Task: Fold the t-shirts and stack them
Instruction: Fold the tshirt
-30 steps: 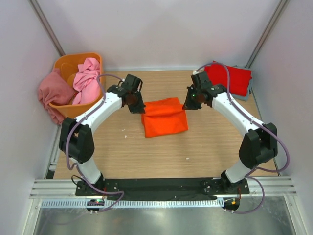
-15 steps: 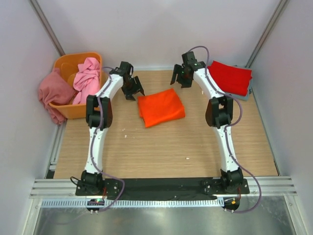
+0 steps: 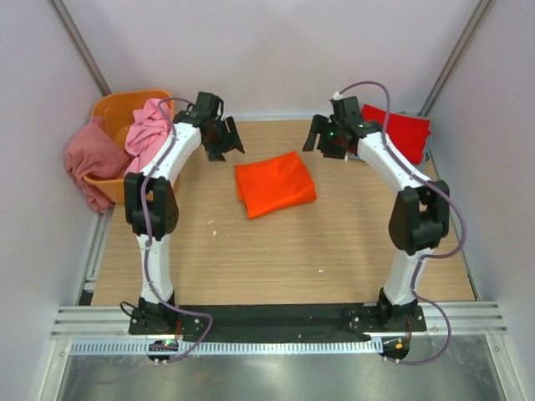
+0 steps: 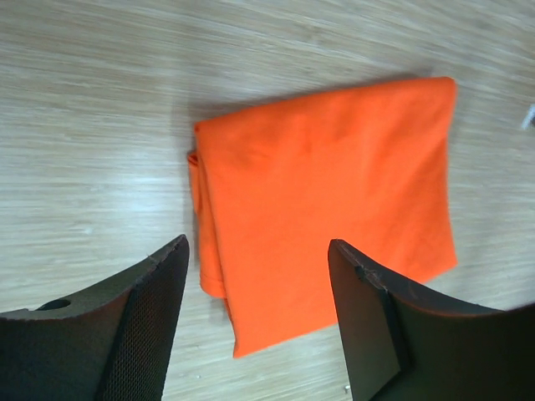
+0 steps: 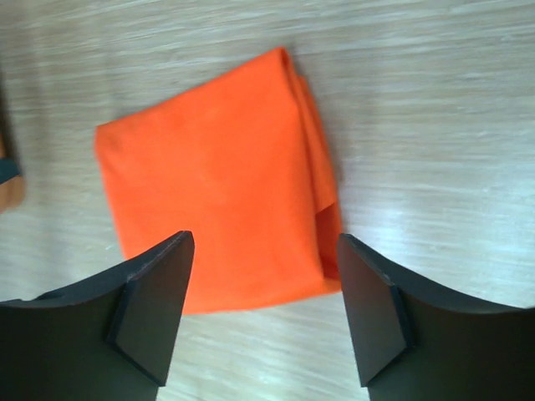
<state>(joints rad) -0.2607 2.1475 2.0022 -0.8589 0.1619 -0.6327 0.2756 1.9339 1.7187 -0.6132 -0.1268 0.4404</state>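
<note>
Bright orange t-shirt (image 3: pixel 274 184) (image 4: pixel 326 209) (image 5: pixel 217 217): folded into a compact, slightly skewed rectangle. It lies flat on the wooden table (image 3: pixel 334 242), in the far half and about midway between the left and right edges. The top face is smooth. The wrist views show stacked fold layers along one short side. Nothing touches it.

Left gripper (image 3: pixel 219 138) (image 4: pixel 257 246): above the table, just off the shirt's far-left corner. Jaws spread wide, holding nothing.

Right gripper (image 3: pixel 324 139) (image 5: pixel 265 238): off the shirt's far-right corner. Jaws also spread wide and empty.

Red t-shirt (image 3: pixel 399 132): folded, lying at the table's far-right corner, apart from the orange one. A grey-blue edge (image 3: pixel 425 157) shows beneath it.

Orange tub (image 3: pixel 125 102): at the far-left corner. The light pink t-shirt (image 3: pixel 147 134) is bunched over its rim, and the dusty rose t-shirt (image 3: pixel 90 157) hangs crumpled down its left side. Both are unfolded.
</note>
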